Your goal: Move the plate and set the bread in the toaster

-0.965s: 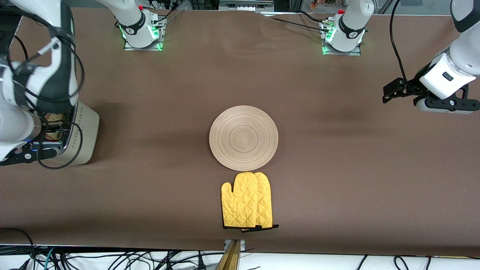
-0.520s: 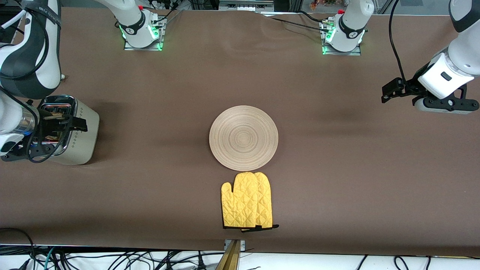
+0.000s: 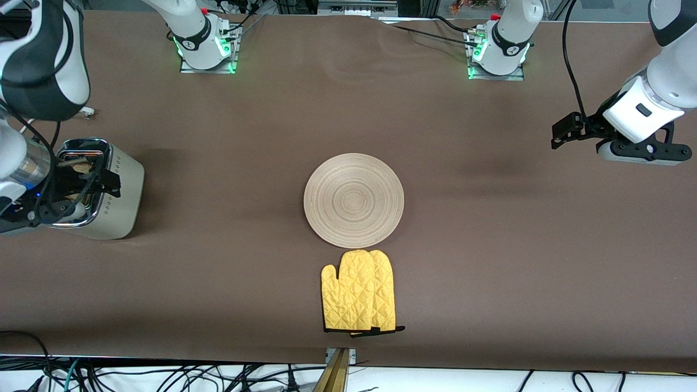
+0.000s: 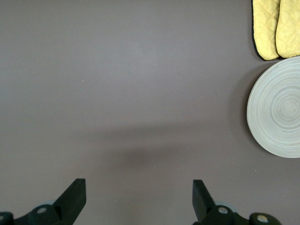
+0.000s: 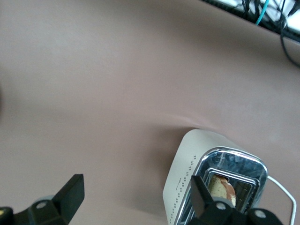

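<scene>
Mitts (image 3: 358, 291) — a yellow quilted pair — lie nearest the front camera on a brown table (image 3: 490, 272). Just past them rests the plate (image 3: 354, 200), round pale wood, bare on top. The toaster (image 3: 98, 193) stands at the right arm's end, the bread (image 5: 220, 186) sunk in one slot. The right gripper (image 3: 81, 182) hangs over the toaster, jaws spread, holding nothing. The left gripper (image 3: 566, 130) waits over bare table at the left arm's end — jaws spread, nothing held.
</scene>
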Available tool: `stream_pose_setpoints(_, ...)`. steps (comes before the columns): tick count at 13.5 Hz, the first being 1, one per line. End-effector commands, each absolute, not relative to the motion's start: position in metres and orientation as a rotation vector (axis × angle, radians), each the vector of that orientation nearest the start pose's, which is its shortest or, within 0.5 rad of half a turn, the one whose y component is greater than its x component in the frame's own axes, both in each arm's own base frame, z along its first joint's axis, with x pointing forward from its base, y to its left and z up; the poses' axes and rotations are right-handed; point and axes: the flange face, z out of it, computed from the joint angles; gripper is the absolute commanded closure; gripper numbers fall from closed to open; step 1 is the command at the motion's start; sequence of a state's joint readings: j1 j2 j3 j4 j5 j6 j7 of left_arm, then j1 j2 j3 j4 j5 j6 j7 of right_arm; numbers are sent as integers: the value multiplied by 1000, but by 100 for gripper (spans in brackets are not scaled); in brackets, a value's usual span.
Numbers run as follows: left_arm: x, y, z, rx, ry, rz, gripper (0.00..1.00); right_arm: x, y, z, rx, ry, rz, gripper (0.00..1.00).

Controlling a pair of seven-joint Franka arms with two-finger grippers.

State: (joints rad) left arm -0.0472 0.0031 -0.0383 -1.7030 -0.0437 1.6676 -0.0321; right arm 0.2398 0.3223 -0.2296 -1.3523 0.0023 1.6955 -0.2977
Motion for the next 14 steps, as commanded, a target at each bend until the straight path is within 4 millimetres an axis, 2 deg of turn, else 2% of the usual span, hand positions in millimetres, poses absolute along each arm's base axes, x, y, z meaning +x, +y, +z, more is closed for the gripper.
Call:
stream_pose_setpoints(1, 566, -53, 576, -3171, 71, 57, 0, 634, 17, 572, -3133, -512, -130, 0)
stream_pose_setpoints(3, 566, -54, 579, -3171, 76, 57, 0, 632, -2, 576, -3133, -459, -146, 0)
stream_pose_setpoints(4, 566, -54, 579, -3171, 76, 57, 0, 629, -5, 577, -3133, -451, -129, 0)
stream_pose_setpoints(6, 566, -53, 579, -3171, 73, 57, 0, 614, 5, 574, -3118, -413, -89, 0)
stream_pose_setpoints(8, 566, -53, 579, -3171, 71, 57, 0, 605, 10, 570, -3125, -294, -52, 0)
stream_pose_setpoints(14, 565, -53, 578, -3171, 69, 66, 0, 608, 8, 568, -3137, -290, -3, 0)
